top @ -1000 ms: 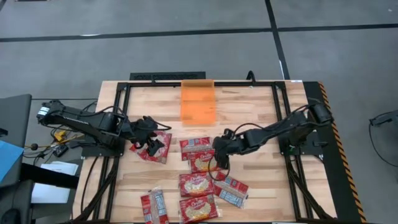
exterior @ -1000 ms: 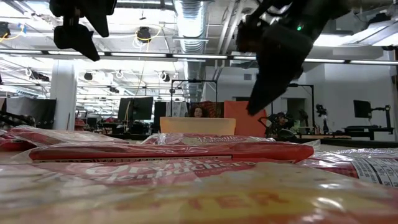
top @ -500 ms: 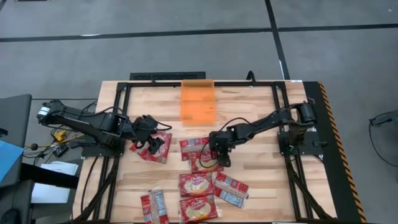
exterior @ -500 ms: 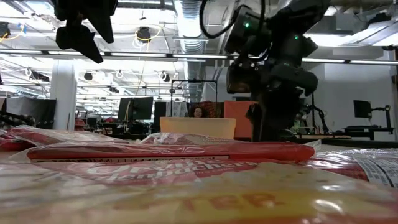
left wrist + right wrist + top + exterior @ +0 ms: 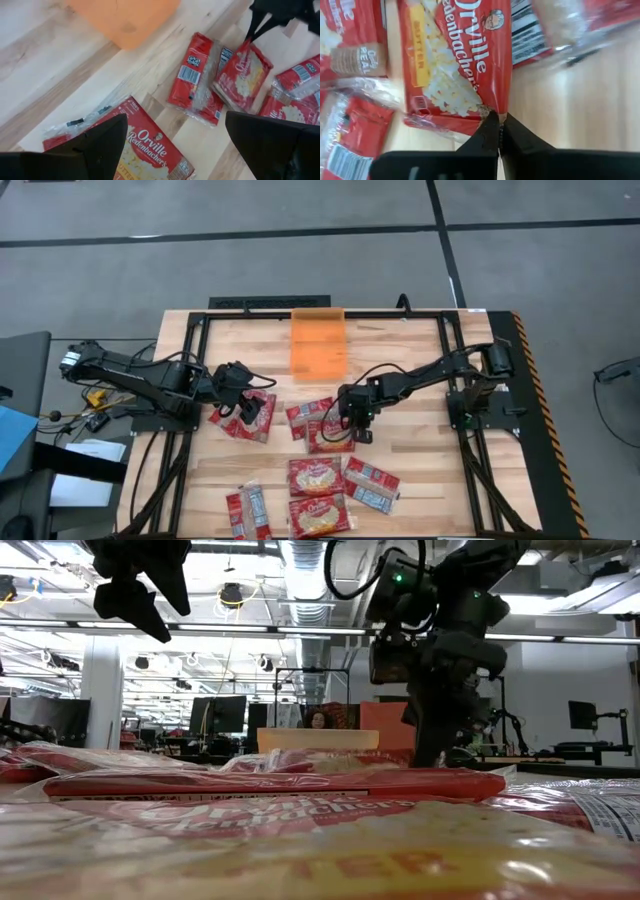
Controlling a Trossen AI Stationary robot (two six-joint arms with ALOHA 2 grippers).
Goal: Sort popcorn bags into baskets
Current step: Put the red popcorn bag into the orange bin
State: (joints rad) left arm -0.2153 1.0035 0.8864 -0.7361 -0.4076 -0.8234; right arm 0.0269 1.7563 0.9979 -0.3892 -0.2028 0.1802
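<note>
- The right gripper point(image 5: 352, 423) is down at mid-bench, fingers point(image 5: 490, 135) pinched on the edge of a popcorn bag point(image 5: 330, 437): red, crinkly clear wrap, cream popcorn picture, white lettering.
- Beside it lies another bag point(image 5: 310, 412) (barcode side up).
- The orange basket point(image 5: 318, 345) sits at the far edge, well apart.
- The left gripper point(image 5: 243, 409) hangs over a bag point(image 5: 252, 416) on the left, fingers point(image 5: 92, 147) spread wide.

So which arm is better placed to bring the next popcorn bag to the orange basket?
The right. Its hand looks shut on the edge of a popcorn bag just below the orange basket. The left hand hangs open over another bag, gripping nothing.
</note>
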